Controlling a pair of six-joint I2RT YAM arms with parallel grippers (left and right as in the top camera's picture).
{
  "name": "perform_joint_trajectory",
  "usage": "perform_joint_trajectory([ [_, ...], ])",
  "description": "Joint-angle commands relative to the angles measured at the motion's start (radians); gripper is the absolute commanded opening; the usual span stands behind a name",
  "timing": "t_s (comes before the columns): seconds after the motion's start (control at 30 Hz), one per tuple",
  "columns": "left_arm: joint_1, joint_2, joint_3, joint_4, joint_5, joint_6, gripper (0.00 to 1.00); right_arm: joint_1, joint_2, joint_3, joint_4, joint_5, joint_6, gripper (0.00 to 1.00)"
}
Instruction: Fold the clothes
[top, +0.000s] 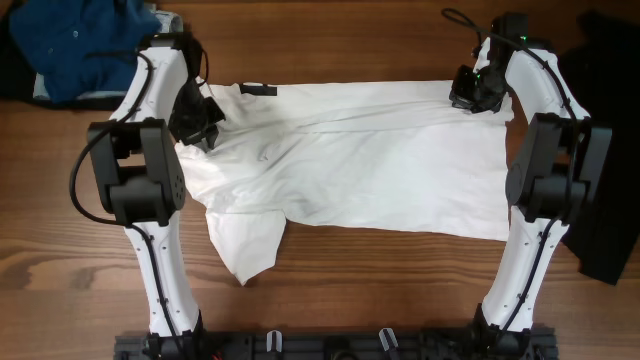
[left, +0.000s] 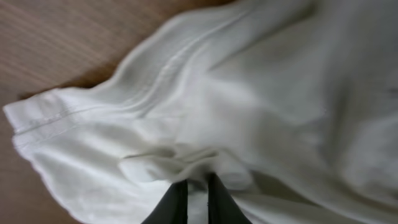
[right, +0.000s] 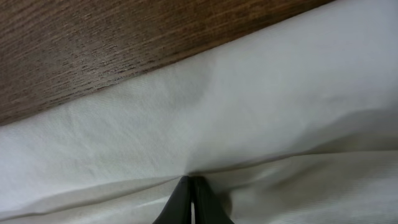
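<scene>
You are early in the job. The white T-shirt (top: 370, 160) lies spread almost flat across the middle of the tabletop (top: 380, 300), with one sleeve (top: 245, 240) sticking out toward the near edge on the left. Its far side is already folded in over the body. Your left hand (top: 205, 125) sits at the shirt's far left end, and its wrist view shows the fingers closing on a bunched ridge of cloth. Your right hand (top: 470, 92) is at the far right corner, fingers closed on the cloth, with a crease running out from the tips. So only the right grip looks set, and the next fold is yet to come. The blue garment (top: 85, 45) at the far left and the black garment (top: 605, 150) at the right lie unfolded, waiting their turn.
</scene>
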Motion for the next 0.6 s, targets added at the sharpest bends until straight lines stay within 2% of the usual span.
perform_joint_trajectory([
  [0.0, 0.042, 0.015, -0.007, -0.029, -0.035, -0.050, 0.09, 0.001, 0.081, -0.061, -0.002, 0.123, 0.016, 0.04],
  [0.07, 0.062, 0.010, -0.007, -0.041, -0.052, -0.068, 0.04, 0.001, 0.081, -0.060, -0.007, 0.158, 0.016, 0.04],
  [0.27, 0.092, -0.079, -0.007, -0.027, -0.052, -0.076, 0.04, 0.001, 0.073, -0.015, -0.066, 0.171, 0.020, 0.04],
  [0.43, 0.050, -0.229, -0.007, 0.063, -0.051, -0.064, 0.04, 0.001, 0.014, 0.066, -0.141, 0.171, 0.027, 0.04],
  [0.5, 0.022, -0.267, -0.007, 0.098, -0.047, -0.064, 0.12, 0.001, -0.020, 0.094, -0.164, 0.171, 0.029, 0.06],
  [0.53, 0.001, -0.285, -0.007, 0.122, -0.039, -0.064, 0.26, 0.001, -0.042, 0.098, -0.172, 0.171, 0.031, 0.20],
  [0.57, -0.017, -0.290, -0.007, 0.137, -0.032, -0.064, 0.32, 0.001, -0.062, 0.098, -0.179, 0.170, 0.032, 0.38],
])
